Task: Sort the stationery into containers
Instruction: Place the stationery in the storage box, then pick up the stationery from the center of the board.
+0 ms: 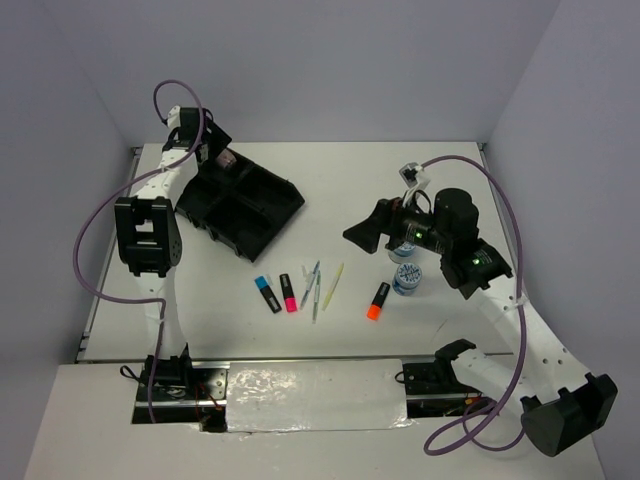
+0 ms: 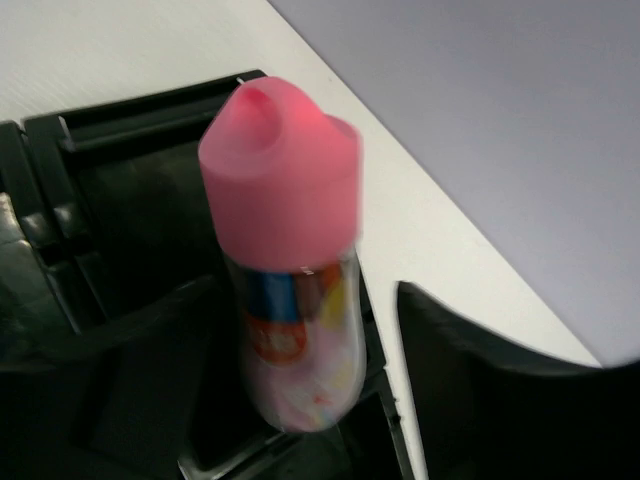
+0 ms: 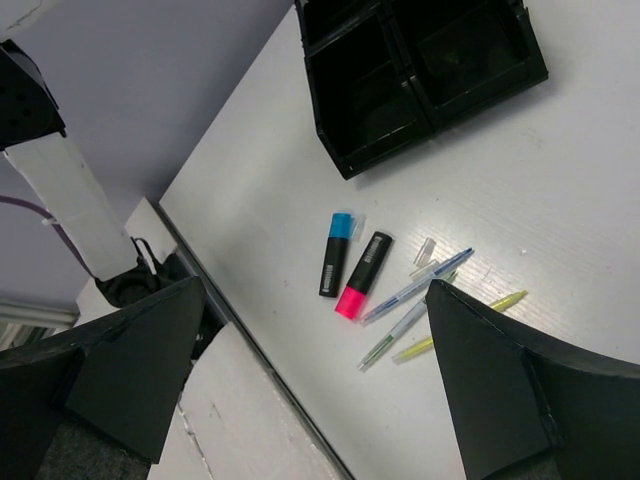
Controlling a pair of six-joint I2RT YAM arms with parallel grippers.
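Observation:
The pink-capped tube [image 2: 290, 260] stands upright over the black tray [image 2: 110, 150], its lower end blurred. My left gripper [image 2: 300, 340] is open around it, and bare table shows between the tube and the right finger [image 2: 480, 400]. From above, this gripper [image 1: 222, 160] is at the tray's [image 1: 245, 210] far left corner. My right gripper [image 1: 362, 235] hovers open and empty over the table. Under it lie the blue highlighter [image 3: 336, 255], pink highlighter [image 3: 362, 275] and thin pens [image 3: 415, 290]. An orange highlighter [image 1: 378, 300] and a blue tub [image 1: 407, 278] lie near the right arm.
A second blue tub [image 1: 405, 250] is partly hidden under the right wrist. A yellow-green pen [image 1: 333, 285] lies beside the other pens. The table's near edge [image 3: 230, 330] runs well away from the right gripper [image 3: 315, 300]. Purple cables loop beside both arms.

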